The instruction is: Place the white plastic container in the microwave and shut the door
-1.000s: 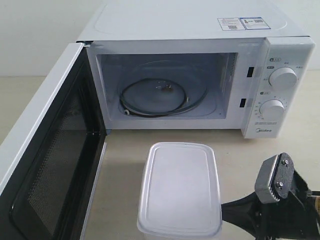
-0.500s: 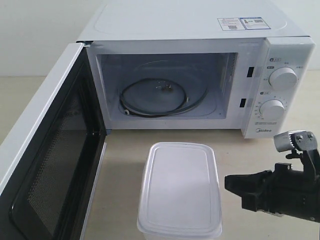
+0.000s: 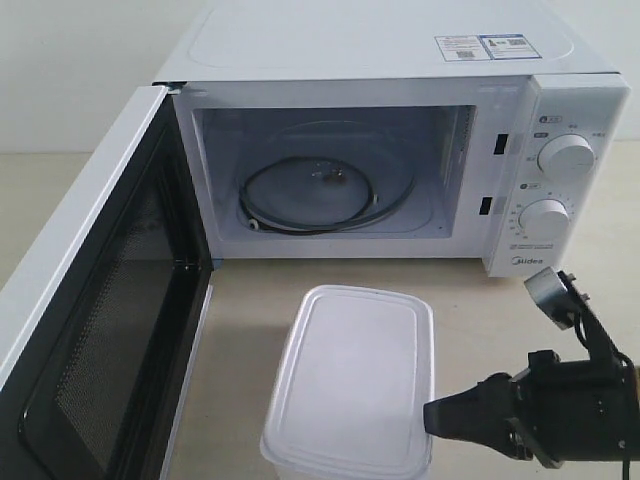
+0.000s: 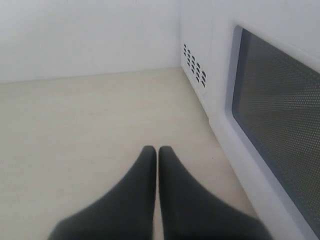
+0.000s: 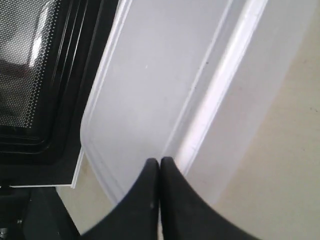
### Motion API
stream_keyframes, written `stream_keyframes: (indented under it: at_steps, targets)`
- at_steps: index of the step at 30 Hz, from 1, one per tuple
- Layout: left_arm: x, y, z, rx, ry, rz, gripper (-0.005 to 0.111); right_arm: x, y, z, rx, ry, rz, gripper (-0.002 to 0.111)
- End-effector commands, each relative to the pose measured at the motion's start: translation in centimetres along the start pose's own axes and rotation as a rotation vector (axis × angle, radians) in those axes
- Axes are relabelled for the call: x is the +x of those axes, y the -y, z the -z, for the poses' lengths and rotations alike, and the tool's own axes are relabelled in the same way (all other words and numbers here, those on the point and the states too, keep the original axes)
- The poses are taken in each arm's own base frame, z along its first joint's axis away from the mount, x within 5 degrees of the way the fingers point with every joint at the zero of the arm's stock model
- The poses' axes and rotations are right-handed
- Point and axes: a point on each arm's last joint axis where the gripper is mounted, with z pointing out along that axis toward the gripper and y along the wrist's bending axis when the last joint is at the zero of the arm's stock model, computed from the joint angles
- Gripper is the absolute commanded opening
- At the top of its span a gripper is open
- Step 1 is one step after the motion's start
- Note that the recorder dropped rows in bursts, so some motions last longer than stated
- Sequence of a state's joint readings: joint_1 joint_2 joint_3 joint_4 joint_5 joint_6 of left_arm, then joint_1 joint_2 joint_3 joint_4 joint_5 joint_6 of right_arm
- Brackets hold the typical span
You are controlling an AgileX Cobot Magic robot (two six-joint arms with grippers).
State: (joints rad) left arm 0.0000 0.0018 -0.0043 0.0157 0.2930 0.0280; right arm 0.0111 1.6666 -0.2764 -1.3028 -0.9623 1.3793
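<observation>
A: Where's the white plastic container (image 3: 350, 380)?
B: On the table (image 3: 250, 300), before the microwave (image 3: 350, 40), whose door (image 3: 70, 260) stands open leftward.
A: The 2 hands?
B: Right hand (image 3: 432, 415) pinched closed, tips at the container's lid rim. Left hand (image 4: 157, 150) pinched closed too, empty, beside the door's outer face.

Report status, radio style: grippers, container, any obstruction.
Left gripper shut, beside the door, outer side. Right gripper shut, tips at rim of the white plastic container, not gripping. Container outside the microwave, door open, nothing between.
</observation>
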Motion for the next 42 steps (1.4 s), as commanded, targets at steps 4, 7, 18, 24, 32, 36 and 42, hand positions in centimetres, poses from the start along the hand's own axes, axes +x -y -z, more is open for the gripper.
stream_keyframes:
  at_steps: [4, 7, 18, 24, 32, 36, 42]
  targets:
    - [0.1, 0.0, 0.0, 0.001, -0.002, 0.006, 0.004, -0.4, 0.6, 0.1, 0.074, 0.005, -0.018, 0.0]
    - [0.1, 0.0, 0.0, 0.001, -0.002, 0.006, 0.004, -0.4, 1.3, 0.2, 0.166, 0.001, 0.009, 0.0]
    - [0.1, 0.0, 0.0, 0.001, -0.002, 0.006, 0.004, -1.0, 0.4, 0.6, 0.136, 0.056, -0.021, 0.002]
    - [0.1, 0.0, 0.0, 0.001, -0.002, 0.006, 0.004, -1.1, 0.1, 0.6, 0.098, 0.065, -0.086, 0.04]
    - [0.1, 0.0, 0.0, 0.001, -0.002, 0.006, 0.004, -1.0, 0.1, 0.6, 0.099, 0.066, -0.153, 0.038]
    - [0.1, 0.0, 0.0, 0.001, -0.002, 0.006, 0.004, -1.0, 0.2, 0.5, 0.098, 0.064, -0.197, 0.035]
    - [0.1, 0.0, 0.0, 0.001, -0.002, 0.006, 0.004, -0.7, 0.2, -0.2, 0.094, 0.055, -0.257, 0.035]
